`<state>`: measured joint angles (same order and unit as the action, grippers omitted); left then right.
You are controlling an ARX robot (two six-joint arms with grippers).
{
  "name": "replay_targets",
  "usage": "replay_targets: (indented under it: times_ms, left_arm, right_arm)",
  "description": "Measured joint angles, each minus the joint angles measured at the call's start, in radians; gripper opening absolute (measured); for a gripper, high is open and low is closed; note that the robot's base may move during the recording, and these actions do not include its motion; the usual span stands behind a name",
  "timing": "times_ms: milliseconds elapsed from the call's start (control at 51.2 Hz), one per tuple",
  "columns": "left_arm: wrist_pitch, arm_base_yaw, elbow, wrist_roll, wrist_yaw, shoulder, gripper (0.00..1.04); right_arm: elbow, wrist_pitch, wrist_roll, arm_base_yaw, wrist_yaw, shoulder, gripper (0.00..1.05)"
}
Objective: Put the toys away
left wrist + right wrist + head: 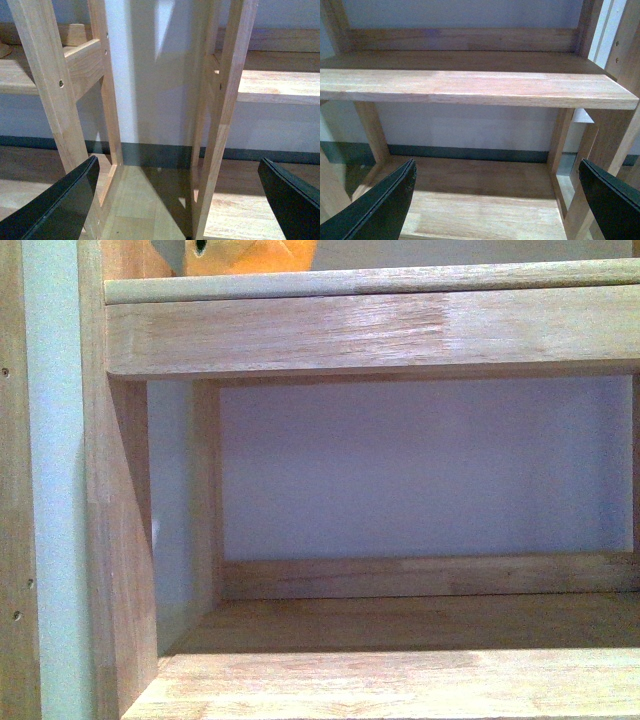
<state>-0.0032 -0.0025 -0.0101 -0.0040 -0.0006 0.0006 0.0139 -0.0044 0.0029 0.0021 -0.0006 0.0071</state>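
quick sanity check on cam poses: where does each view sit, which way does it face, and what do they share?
Front view: on the body between the arms, facing level into a wooden shelf bay; orange plush toy on the board above; no arm visible.
Left wrist view: on the left wrist, looking down past the open left gripper at two shelf uprights and the floor.
Right wrist view: on the right wrist, looking over the open right gripper at shelf boards.
Shared: the same light-wood shelving against a pale wall.
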Motion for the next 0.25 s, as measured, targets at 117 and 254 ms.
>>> replay_targets:
  times_ms: [117,254]
  left_arm:
    - [0.0,0.0,0.0,0.0,0.0,0.0,0.99]
    - [0.0,0.0,0.0,0.0,0.0,0.0,0.99]
  right_arm:
    - [0.0,0.0,0.0,0.0,0.0,0.0,0.98]
    - [0.0,0.0,0.0,0.0,0.0,0.0,0.98]
